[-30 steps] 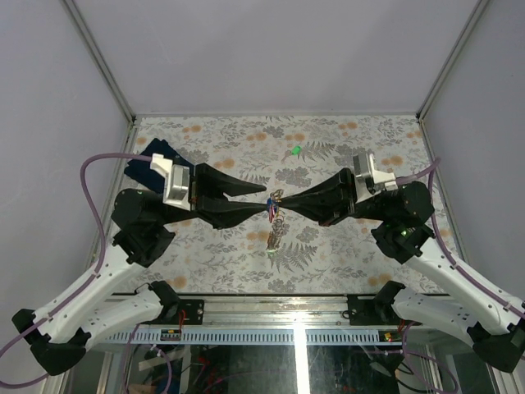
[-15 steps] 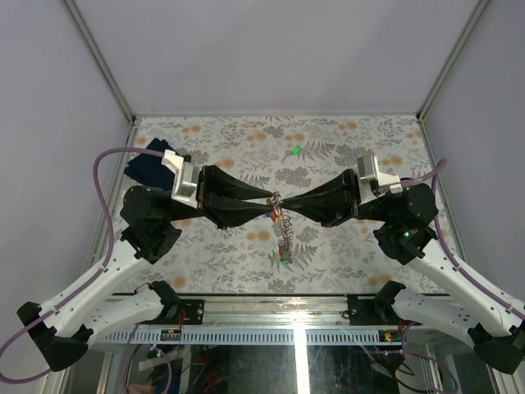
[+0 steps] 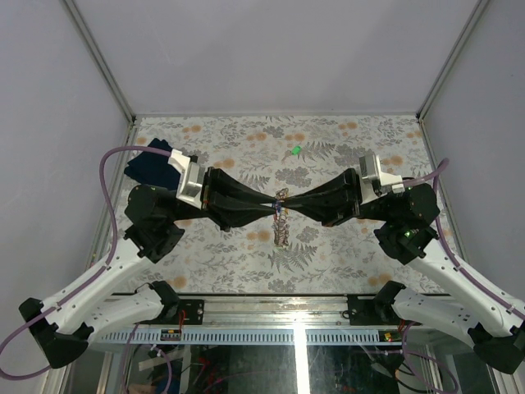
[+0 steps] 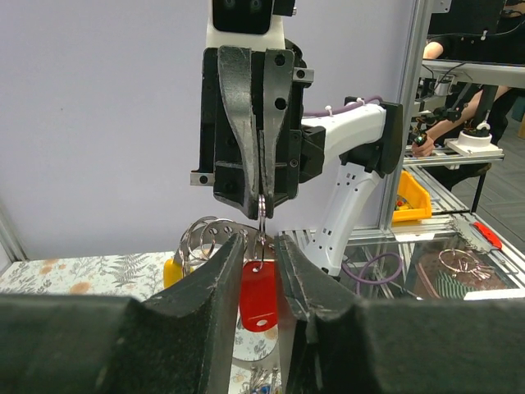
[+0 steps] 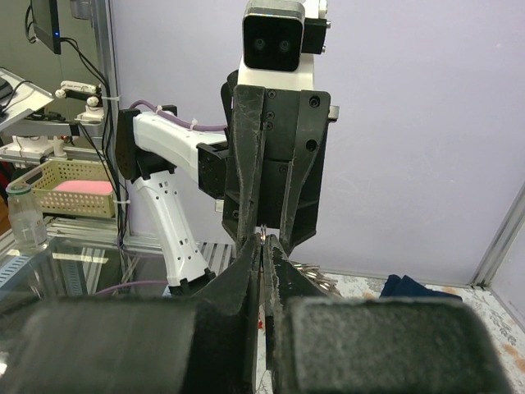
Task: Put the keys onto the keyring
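From above you can't resolve the keyring (image 3: 279, 199); it's too small. In your left wrist view, the left end effector (image 4: 261, 243) hides the red-tagged key's (image 4: 257, 300) edges.

Right gripper (image 5: 262, 254): fingers pressed flat together, tips raised.
Left gripper (image 5: 264, 220): facing it tip to tip, fingers a narrow slit apart.
Keyring (image 5: 262, 234): thin glint where the tips meet.
Metal loops (image 5: 316, 281): silvery, just on the far side of the tips.
Cloth (image 5: 414, 287): dark blue, behind the left gripper, toward the far side, on the floral table (image 5: 496, 324).
Basket (image 5: 70, 187): off the table, near side.
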Controlling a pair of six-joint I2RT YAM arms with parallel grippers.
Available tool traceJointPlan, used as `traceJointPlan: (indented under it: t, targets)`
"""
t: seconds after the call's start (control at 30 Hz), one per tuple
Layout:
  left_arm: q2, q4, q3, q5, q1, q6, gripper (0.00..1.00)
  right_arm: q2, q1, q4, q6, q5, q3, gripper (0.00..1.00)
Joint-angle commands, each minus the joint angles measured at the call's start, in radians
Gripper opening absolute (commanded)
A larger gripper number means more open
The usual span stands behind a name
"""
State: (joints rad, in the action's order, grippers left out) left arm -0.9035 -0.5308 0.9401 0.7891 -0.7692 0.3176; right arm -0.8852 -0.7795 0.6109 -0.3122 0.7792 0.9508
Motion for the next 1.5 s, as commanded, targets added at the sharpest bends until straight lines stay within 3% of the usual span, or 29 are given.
traceJointPlan:
  t: [0.0, 0.6, 0.8, 0.9, 0.97, 1.17, 1.47]
  targets:
    - [0.000, -0.049, 0.002, 0.001, -0.008, -0.001, 0.22, 0.005, 0.001, 0.064, 0.010, -0.006, 0.059, 0.00]
    - [-0.007, -0.033, 0.016, -0.005, -0.016, -0.013, 0.19, -0.010, 0.001, 0.051, 0.019, -0.009, 0.054, 0.00]
    - [-0.012, -0.014, 0.020, -0.007, -0.017, -0.023, 0.01, -0.008, 0.001, 0.045, 0.023, -0.008, 0.055, 0.00]
    - [-0.009, 0.037, 0.035, -0.005, -0.018, -0.050, 0.00, -0.004, 0.000, 0.033, 0.029, -0.008, 0.055, 0.00]
    - [-0.008, 0.132, 0.067, -0.005, -0.018, -0.101, 0.00, -0.002, 0.002, 0.014, 0.037, -0.007, 0.059, 0.02]
    - [-0.032, 0.562, 0.232, -0.030, -0.017, -0.325, 0.00, 0.031, 0.001, -0.139, 0.118, -0.014, 0.087, 0.26]
    - [-0.175, 1.205, 0.522, -0.148, -0.017, -0.630, 0.00, 0.063, 0.001, -0.495, 0.263, -0.161, 0.142, 0.32]
